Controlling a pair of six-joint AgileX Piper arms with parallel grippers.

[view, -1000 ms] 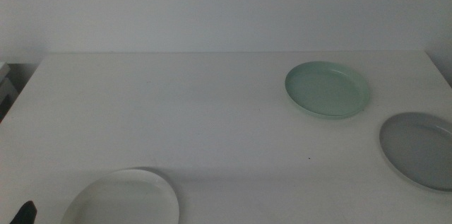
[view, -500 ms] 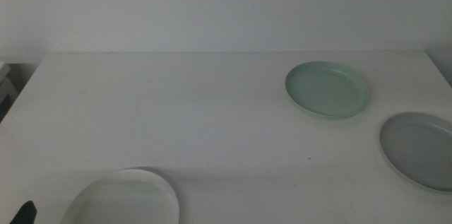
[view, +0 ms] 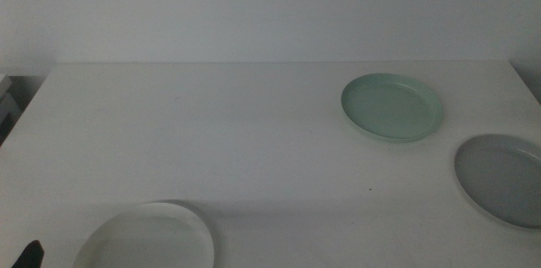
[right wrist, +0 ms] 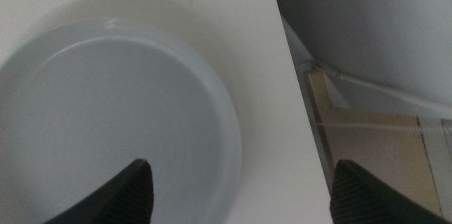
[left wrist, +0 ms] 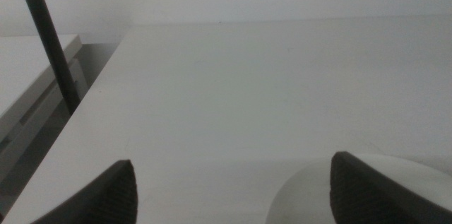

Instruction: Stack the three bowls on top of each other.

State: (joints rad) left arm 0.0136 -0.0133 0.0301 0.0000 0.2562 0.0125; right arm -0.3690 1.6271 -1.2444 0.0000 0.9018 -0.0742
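Observation:
The mint green bowl sits at the far right of the white table. The pale grey bowl lies nearer, at the right edge. The white bowl lies at the front left, cut by the picture's bottom edge. My left gripper is open and empty, low over the table just left of the white bowl; only its dark tip shows in the middle view. My right gripper is open and empty above the grey bowl's rim by the table's right edge.
A dark pole and a lower grey surface stand beyond the table's left edge. Past the right edge is a wooden frame lower down. A white wall backs the table.

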